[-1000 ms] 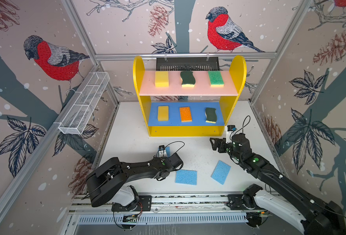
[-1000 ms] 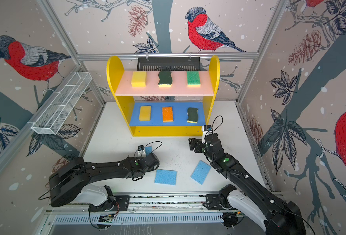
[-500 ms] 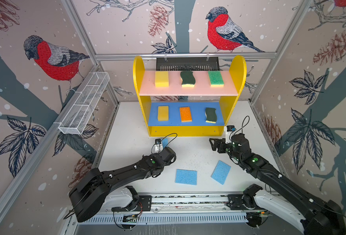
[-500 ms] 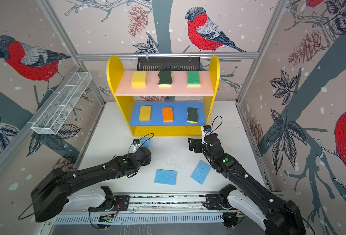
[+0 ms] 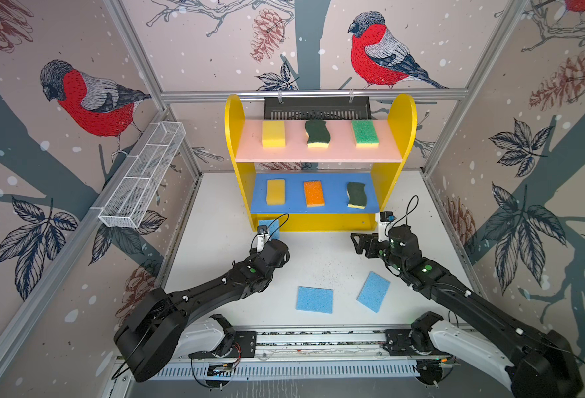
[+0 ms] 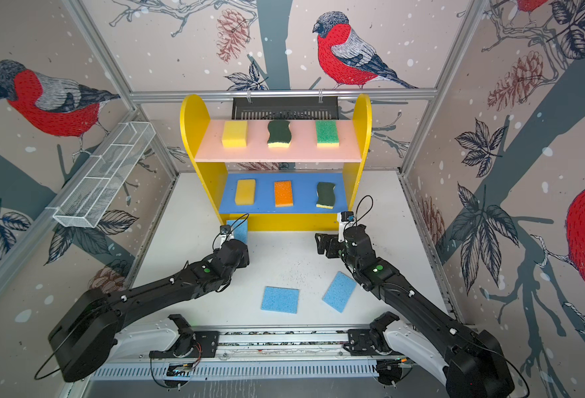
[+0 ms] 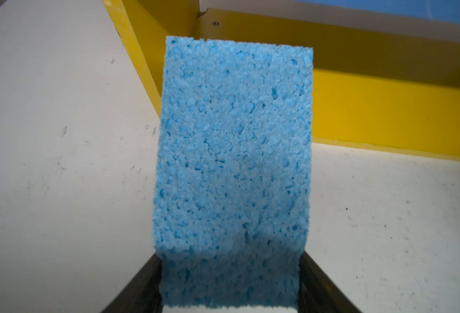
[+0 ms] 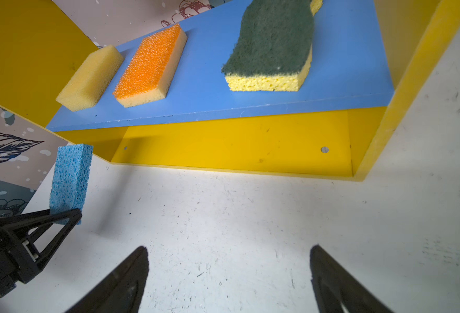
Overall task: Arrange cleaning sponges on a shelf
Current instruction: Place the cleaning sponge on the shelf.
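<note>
The left gripper (image 7: 230,281) clamps a flat light-blue rectangular sponge (image 7: 232,162) near the bottom of the yellow-sided shelf (image 5: 318,222), while the right gripper (image 8: 228,252) gapes empty.

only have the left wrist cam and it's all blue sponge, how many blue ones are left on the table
Observer: Two more blue sponges lie flat on the table, apart, well in front of the shelf.
Operator: bottom level free
Observer: In the right wrist view the yellow bottom level shows no sponge.
Operator: right hand
Observer: The right hand is open, holding nothing.
</note>
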